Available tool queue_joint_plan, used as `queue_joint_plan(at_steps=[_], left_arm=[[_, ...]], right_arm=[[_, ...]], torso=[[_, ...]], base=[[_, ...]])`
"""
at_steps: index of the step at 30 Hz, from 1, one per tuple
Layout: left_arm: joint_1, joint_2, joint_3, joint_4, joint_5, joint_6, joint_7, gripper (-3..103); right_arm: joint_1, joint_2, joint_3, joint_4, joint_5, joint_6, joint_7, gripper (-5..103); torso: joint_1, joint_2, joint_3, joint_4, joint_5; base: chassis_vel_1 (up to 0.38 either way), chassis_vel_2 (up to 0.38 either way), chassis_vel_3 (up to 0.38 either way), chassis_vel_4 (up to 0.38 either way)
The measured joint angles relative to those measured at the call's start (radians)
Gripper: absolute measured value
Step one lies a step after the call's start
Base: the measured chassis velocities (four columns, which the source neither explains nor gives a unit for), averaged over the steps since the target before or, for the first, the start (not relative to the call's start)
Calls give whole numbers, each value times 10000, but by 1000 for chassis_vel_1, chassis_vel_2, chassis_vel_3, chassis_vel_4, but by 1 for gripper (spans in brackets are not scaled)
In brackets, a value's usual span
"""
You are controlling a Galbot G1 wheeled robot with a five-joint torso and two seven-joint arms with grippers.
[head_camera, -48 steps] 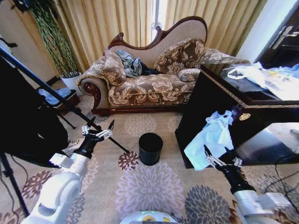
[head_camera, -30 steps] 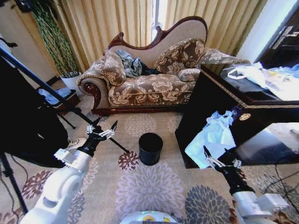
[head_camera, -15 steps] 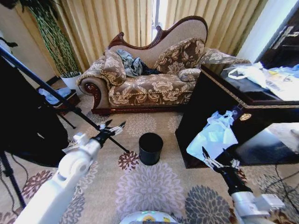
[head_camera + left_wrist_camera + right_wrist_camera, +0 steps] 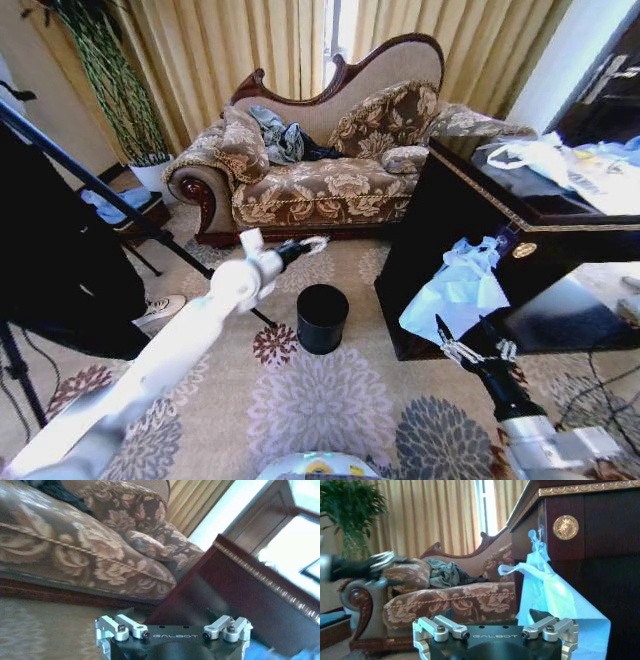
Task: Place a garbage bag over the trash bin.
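Left arm stretched forward, its left gripper (image 4: 312,243) high, jaws apart; right gripper (image 4: 466,340) low, jaws apart.

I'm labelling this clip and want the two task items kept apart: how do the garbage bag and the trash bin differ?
The garbage bag is pale blue, thin and crumpled; the trash bin is black and rigid. The garbage bag hangs from the dark cabinet; the trash bin stands upright on the carpet. The trash bin is unlined. Neither is held.

One bin (image 4: 322,316), one blue bag (image 4: 455,292), one sofa (image 4: 320,165), one dark cabinet (image 4: 470,225), one potted plant (image 4: 115,85), two grippers (image 4: 312,243) (image 4: 468,340).
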Motion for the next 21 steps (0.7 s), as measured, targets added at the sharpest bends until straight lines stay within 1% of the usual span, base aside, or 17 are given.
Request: queue_joint_plan(at_steps=[1, 2, 5, 6, 7, 9, 10, 11, 12, 16, 17, 19, 20, 21], left_arm=[[-376, -263, 183, 273, -338, -5, -73, 98], [-376, -263, 183, 273, -338, -5, -73, 98], [-1445, -935, 678, 1161, -1570, 11, -209, 94], [-1445, -935, 678, 1161, -1570, 11, -209, 94], [-1800, -1385, 781, 1651, -2034, 11, -308, 94], [-2237, -2111, 926, 2450, -2494, 9, -506, 93], [-2352, -2346, 1005, 2683, -2551, -5, -543, 93], [-2352, -2346, 1005, 2683, -2551, -5, -543, 93], [-2439, -2586, 1109, 2903, -2562, -24, -550, 93], [-2620, -3963, 1478, 3788, -2463, -169, -539, 93], [-2620, -3963, 1478, 3788, -2463, -169, -539, 93], [-2617, -4764, 1638, 4110, -2440, -264, -589, 92], [-2607, -5054, 1688, 4251, -2422, -284, -598, 90], [-2607, -5054, 1688, 4251, -2422, -284, -598, 90]], right_arm=[[3, -7, 49, -67, 4, 66, -127, 100], [3, -7, 49, -67, 4, 66, -127, 100], [9, -30, 78, -163, -25, 122, -205, 100], [9, -30, 78, -163, -25, 122, -205, 100], [17, -12, 68, -248, -86, 153, -204, 100], [15, 36, 39, -330, -223, 223, -196, 100], [0, 54, 34, -337, -287, 232, -185, 100], [0, 54, 34, -337, -287, 232, -185, 100], [-22, 64, 30, -337, -335, 235, -175, 100], [-138, 45, 52, -335, -415, 243, -66, 100], [-138, 45, 52, -335, -415, 243, -66, 100], [-159, 32, 63, -359, -457, 259, -44, 100], [-163, 30, 62, -375, -479, 268, -38, 100], [-163, 30, 62, -375, -479, 268, -38, 100]], torso=[[0, 0, 0, -2, 4], [0, 0, 0, -2, 4], [0, 0, -1, -1, 6], [0, 0, -1, -1, 6], [-1, 1, -1, 0, 3], [-1, 2, -1, -2, 3], [0, 2, -1, -2, 6], [0, 2, -1, -2, 6], [-1, 2, -1, -2, 7], [-1, 1, -1, 1, 2], [-1, 1, -1, 1, 2], [-1, 1, -1, -3, 5], [-1, 2, -1, -2, 7], [-1, 2, -1, -2, 7]], base=[[0, 0, 0, 0], [0, 0, 0, 0], [0, 0, 0, 0], [0, 0, 0, 0], [0, 0, 0, 0], [0, 0, 0, 0], [0, 0, 0, 0], [0, 0, 0, 0], [0, 0, 0, 0], [0, 0, 0, 0], [0, 0, 0, 0], [0, 0, 0, 0], [0, 0, 0, 0], [0, 0, 0, 0]])
